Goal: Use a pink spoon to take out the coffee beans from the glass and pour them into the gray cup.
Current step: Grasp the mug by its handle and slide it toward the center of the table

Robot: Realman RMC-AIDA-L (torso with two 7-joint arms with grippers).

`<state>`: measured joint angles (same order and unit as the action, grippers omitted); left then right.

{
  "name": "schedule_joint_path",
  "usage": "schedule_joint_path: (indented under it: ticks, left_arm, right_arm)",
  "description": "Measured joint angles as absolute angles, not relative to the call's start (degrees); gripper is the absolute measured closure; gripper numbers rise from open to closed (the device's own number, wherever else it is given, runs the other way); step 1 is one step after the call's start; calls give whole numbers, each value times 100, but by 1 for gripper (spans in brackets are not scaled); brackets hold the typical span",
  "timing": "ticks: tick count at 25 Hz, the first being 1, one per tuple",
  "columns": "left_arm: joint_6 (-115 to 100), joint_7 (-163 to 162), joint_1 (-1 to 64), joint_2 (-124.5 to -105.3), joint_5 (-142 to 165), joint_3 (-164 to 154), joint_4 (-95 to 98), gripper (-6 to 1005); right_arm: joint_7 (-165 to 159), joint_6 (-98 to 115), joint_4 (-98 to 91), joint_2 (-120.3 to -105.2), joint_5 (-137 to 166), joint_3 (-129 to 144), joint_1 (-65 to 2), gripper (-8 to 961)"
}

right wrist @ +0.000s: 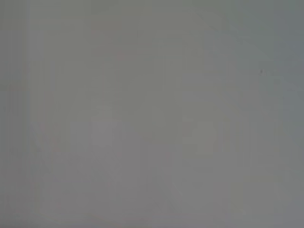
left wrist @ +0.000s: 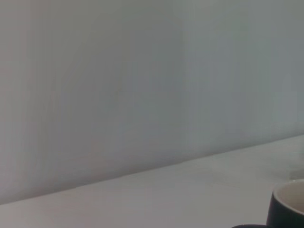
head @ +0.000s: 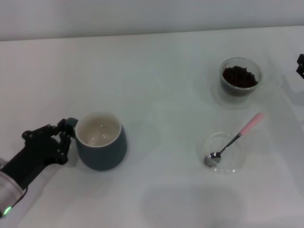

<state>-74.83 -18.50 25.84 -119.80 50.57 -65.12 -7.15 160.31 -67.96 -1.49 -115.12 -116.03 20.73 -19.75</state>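
Note:
The gray cup, dark blue-gray with a cream inside, stands upright at the front left; its rim also shows in the left wrist view. My left gripper sits at the cup's small handle, its black fingers closed around it. Far to the right, the pink spoon lies with its metal bowl in a shallow clear saucer and its pink handle pointing away. Behind it stands the glass, holding the coffee beans. Only a dark sliver of my right gripper shows at the right edge, beside the glass.
The clear saucer under the spoon sits front right on the white table. A pale wall rises behind the table's far edge. The right wrist view shows only a plain grey surface.

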Motion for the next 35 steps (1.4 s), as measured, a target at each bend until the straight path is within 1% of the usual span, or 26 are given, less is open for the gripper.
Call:
schedule_joint_path:
  ticks: [6,24,31,35]
  left_arm:
    - [-7207,-2227,2921,-11979,5432,-6512,-712,885]
    - [-6641,-2303,3582,-11988,5920,-6664,-682,872]
    - [-6576,-2283,3647,-11988,6034,-6671,-624,770]
    - [-6640,-2249,3524,-11988,6094,-6671,-519,691]
  right_arm:
    - [16031,-6818,-155,-11513,-11600,2074,-1981,87]
    - [16031,-6835,-185,-11513,-11602,2068,-1995,88]
    - [16031,-6864,-172,-11513,-11619,2065,-2013,89]
    - [16031,-6865,-176,-11513,-11620,2065,-2029,89]
